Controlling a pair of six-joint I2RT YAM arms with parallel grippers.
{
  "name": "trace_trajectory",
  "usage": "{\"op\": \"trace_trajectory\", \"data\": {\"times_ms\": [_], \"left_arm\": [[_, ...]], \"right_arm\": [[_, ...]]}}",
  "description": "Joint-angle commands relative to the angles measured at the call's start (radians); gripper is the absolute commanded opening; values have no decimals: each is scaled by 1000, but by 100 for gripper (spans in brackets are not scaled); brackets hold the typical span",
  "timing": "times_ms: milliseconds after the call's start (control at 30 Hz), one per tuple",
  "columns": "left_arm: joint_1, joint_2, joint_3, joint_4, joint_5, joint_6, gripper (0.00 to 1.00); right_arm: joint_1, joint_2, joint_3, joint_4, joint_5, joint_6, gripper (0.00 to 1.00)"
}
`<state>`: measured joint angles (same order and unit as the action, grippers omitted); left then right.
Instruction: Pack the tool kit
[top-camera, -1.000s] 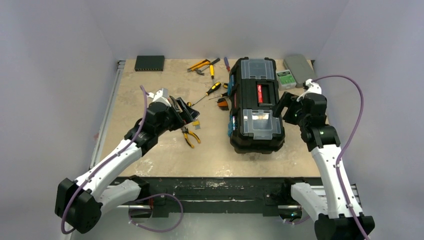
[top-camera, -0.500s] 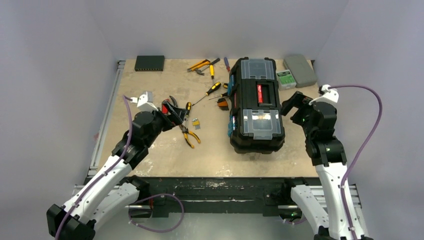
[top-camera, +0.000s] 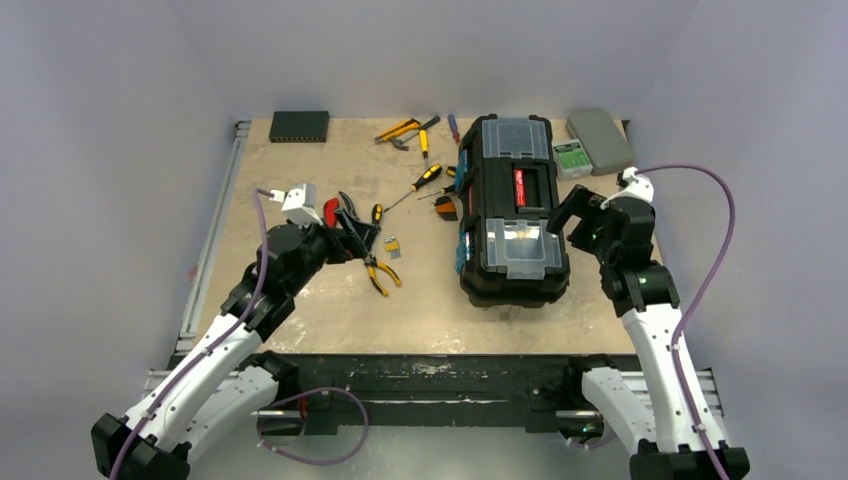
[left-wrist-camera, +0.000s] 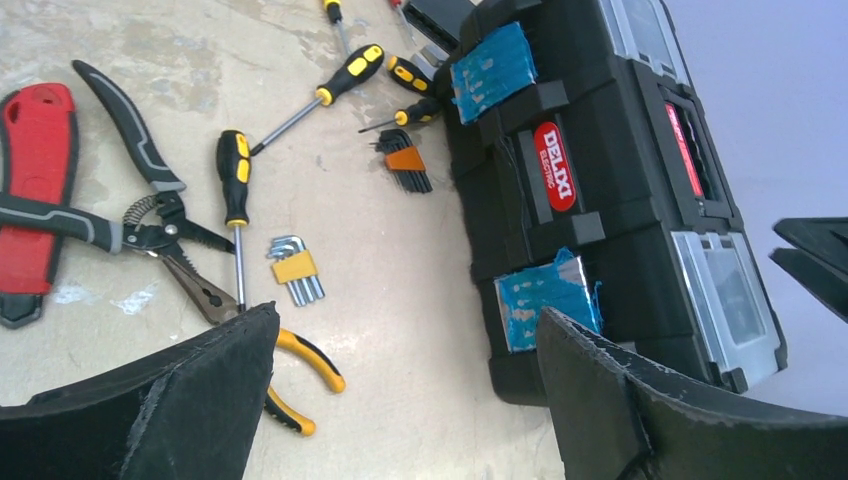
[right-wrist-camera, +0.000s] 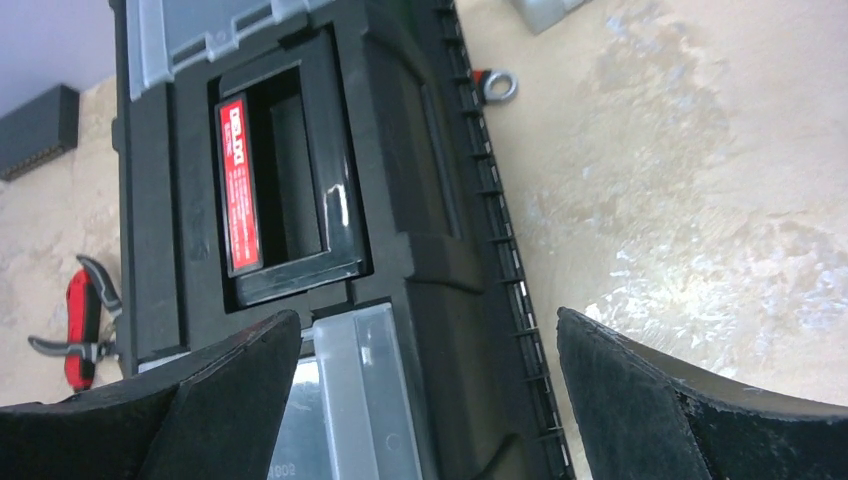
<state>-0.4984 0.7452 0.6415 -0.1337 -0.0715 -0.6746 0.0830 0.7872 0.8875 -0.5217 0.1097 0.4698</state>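
The black toolbox (top-camera: 515, 210) of the tool kit lies with its lid down right of centre, its red-labelled handle (right-wrist-camera: 238, 185) and blue latches (left-wrist-camera: 545, 298) in sight. Left of it lie loose tools: yellow-black pliers (top-camera: 380, 272), a red-handled tool (left-wrist-camera: 38, 170), a screwdriver (left-wrist-camera: 234, 180) and a yellow hex key set (left-wrist-camera: 295, 268). My left gripper (top-camera: 352, 232) hangs open over these tools, holding nothing (left-wrist-camera: 405, 330). My right gripper (top-camera: 572, 215) stands open above the toolbox's right rim, beside the clear compartment lid (right-wrist-camera: 365, 400), and is empty (right-wrist-camera: 428, 325).
More screwdrivers and pliers (top-camera: 405, 130) lie at the back, left of the toolbox. A flat black box (top-camera: 299, 125) sits at the back left. A grey case (top-camera: 600, 140) and a small clear box with a green label stand at the back right. A metal rail (top-camera: 215, 235) runs along the table's left edge.
The left arm has drawn back to the left and nearer its base. The right arm swung out to the right, then returned to the toolbox's right rim. No tool has moved.
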Motion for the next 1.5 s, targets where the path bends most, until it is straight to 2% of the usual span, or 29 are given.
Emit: {"op": "trace_trajectory", "data": {"times_ms": [0,100,300,400,767,1033,1167,1467], "left_arm": [[3,20,-2,59,67,51,96],[4,44,4,64,105,53,96],[3,85,6,97,157,39,96],[3,93,6,103,178,35,96],[-2,151,2,151,233,-4,96],[-37,189,18,167,232,-6,95],[-41,195,20,167,230,-4,95],[-42,197,22,167,227,-3,95]], "right_arm": [[5,44,39,38,-84,-25,99],[50,113,84,14,-46,-40,99],[360,284,230,-91,354,-65,99],[386,366,275,-137,438,-70,99],[386,460,302,-210,539,-67,94],[386,479,286,-201,507,-85,94],[381,498,316,-239,573,-64,93],[363,440,477,-212,387,-124,93]]}}
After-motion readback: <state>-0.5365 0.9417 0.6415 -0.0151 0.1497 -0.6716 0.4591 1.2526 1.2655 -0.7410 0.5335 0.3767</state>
